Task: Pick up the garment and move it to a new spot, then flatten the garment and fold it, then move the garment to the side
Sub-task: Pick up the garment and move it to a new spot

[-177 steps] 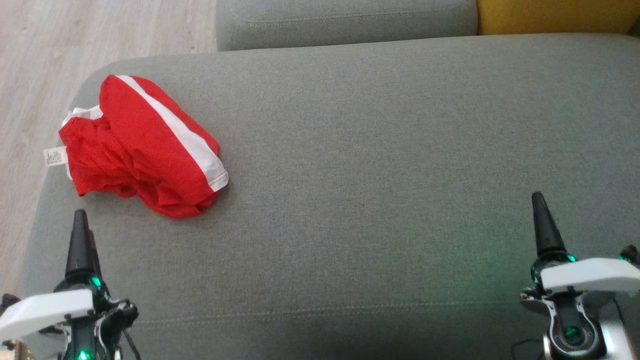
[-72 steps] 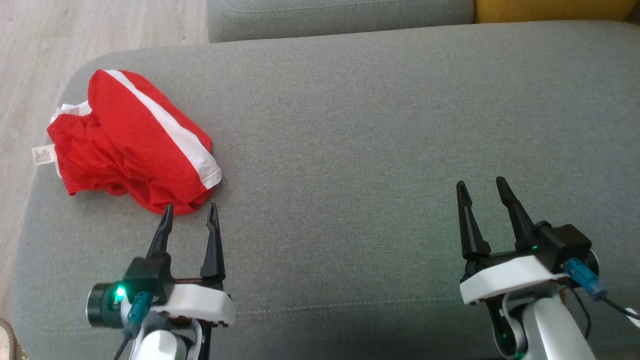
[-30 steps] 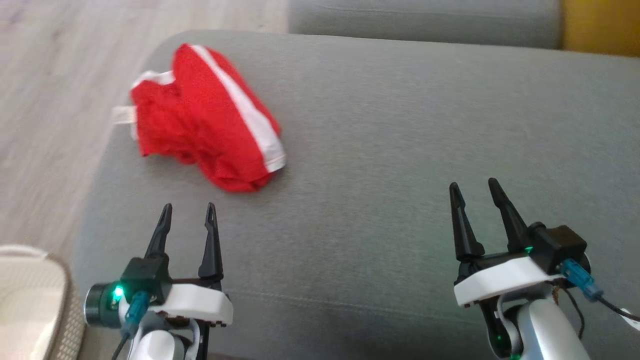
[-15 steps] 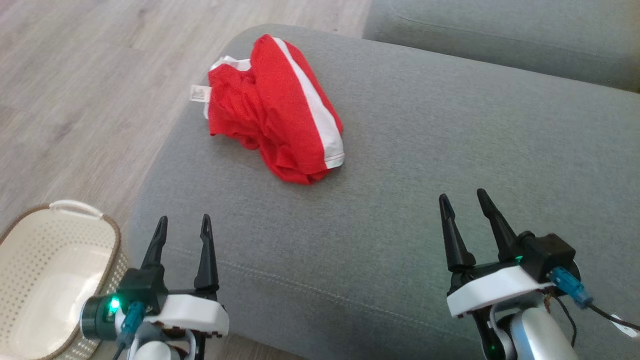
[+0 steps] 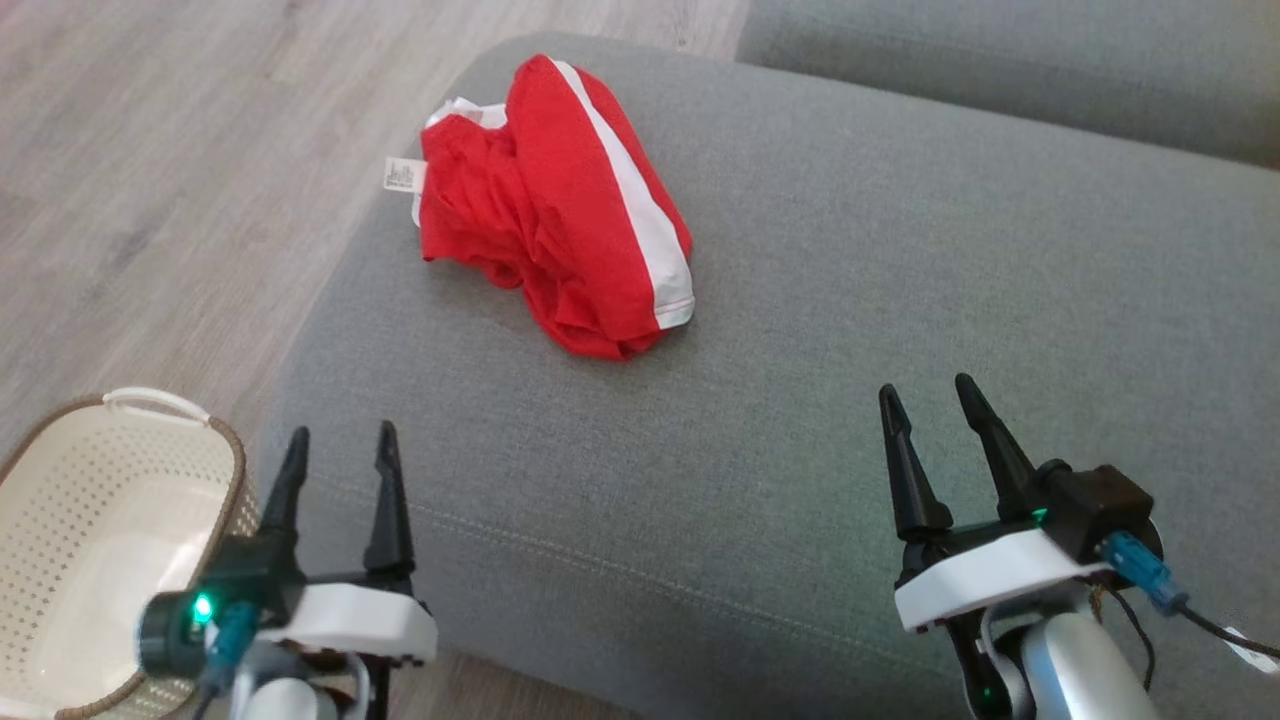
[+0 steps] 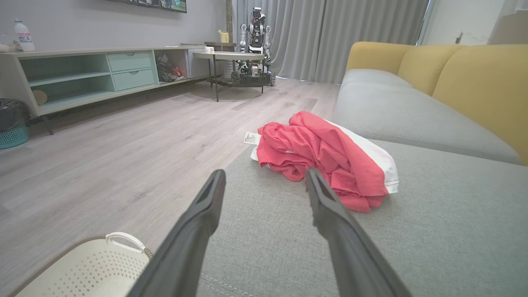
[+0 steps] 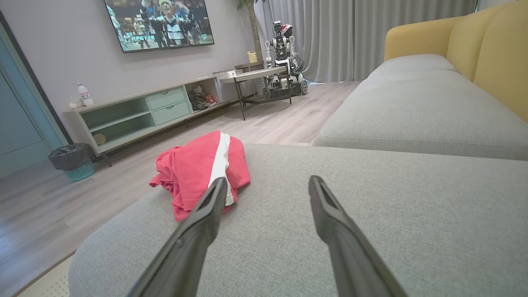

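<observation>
The garment [image 5: 555,215] is a red piece with a white stripe, lying crumpled near the far left corner of the grey sofa cushion [image 5: 800,330]. A white label sticks out at its left side. It also lies ahead in the left wrist view [image 6: 326,159] and the right wrist view [image 7: 202,173]. My left gripper [image 5: 340,440] hovers open at the cushion's near left corner, well short of the garment, with nothing between its fingers. My right gripper [image 5: 928,392] is open over the cushion's near right part, apart from the garment.
A cream perforated basket [image 5: 90,540] stands on the wooden floor [image 5: 150,180] left of the sofa. A second grey cushion [image 5: 1000,70] lies behind, with yellow backrests [image 6: 474,82]. Across the room are a low cabinet [image 7: 136,113], a small table and another robot [image 7: 284,62].
The head camera has swung left, bringing the basket and floor into view. My left gripper has moved slightly back toward the cushion's near left corner. The garment has not moved.
</observation>
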